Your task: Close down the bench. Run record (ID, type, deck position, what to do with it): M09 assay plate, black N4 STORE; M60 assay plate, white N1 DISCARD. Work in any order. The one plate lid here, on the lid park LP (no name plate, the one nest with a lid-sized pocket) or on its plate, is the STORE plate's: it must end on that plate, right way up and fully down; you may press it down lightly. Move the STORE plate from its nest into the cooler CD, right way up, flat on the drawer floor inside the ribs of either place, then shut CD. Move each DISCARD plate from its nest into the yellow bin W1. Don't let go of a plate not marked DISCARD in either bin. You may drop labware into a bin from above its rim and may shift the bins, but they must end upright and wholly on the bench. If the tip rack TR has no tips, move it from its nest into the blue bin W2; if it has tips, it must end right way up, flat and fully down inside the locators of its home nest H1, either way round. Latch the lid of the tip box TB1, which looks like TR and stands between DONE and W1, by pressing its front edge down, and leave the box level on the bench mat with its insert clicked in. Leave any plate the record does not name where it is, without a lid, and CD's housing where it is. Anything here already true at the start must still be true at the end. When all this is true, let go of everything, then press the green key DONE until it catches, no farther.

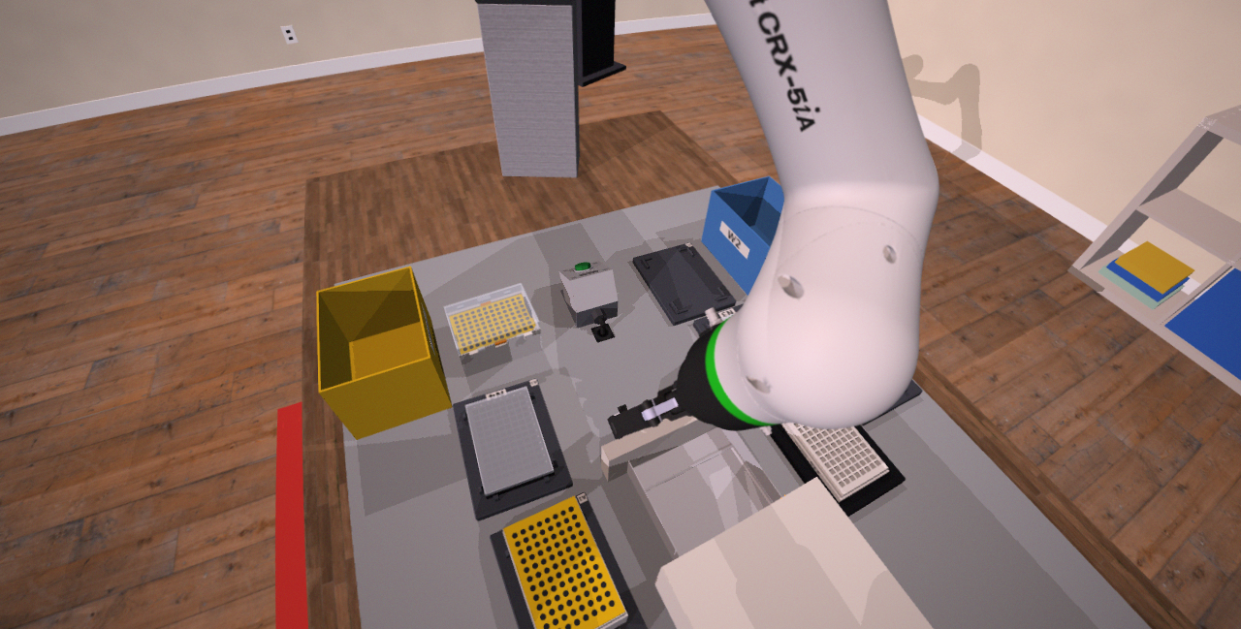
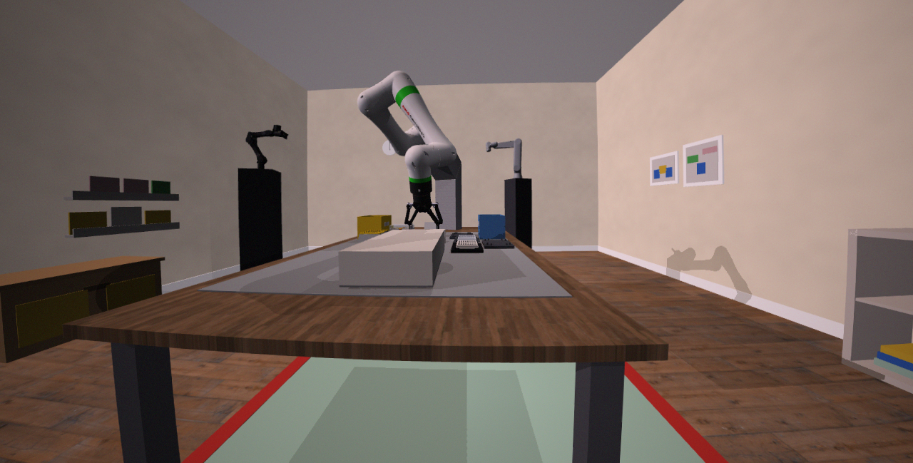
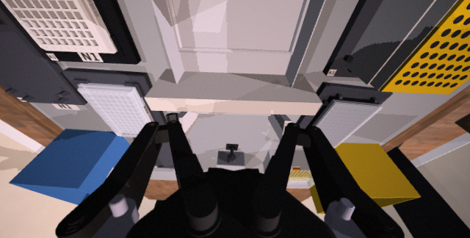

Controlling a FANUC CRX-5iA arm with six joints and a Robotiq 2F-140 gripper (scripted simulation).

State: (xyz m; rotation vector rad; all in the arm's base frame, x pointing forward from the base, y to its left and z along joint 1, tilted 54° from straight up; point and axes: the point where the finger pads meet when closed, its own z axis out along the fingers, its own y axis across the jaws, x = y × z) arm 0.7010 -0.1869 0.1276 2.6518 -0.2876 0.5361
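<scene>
Here the tool (image 3: 231, 120) is clamped on the front of the cooler drawer (image 3: 233, 100), most likely pulling it out so the STORE plate can go inside. The drawer (image 1: 694, 487) looks partly out, and I can see nothing lying on its floor. The white plate (image 1: 837, 455) sits in nest N1 beside the cooler. A lidded plate (image 1: 509, 440) waits in its nest on the worktop (image 1: 416, 529). The yellow bin (image 1: 374, 347) and blue bin (image 1: 737, 230) show nothing inside. The yellow tip rack (image 1: 559, 569) has holes only, no tips.
</scene>
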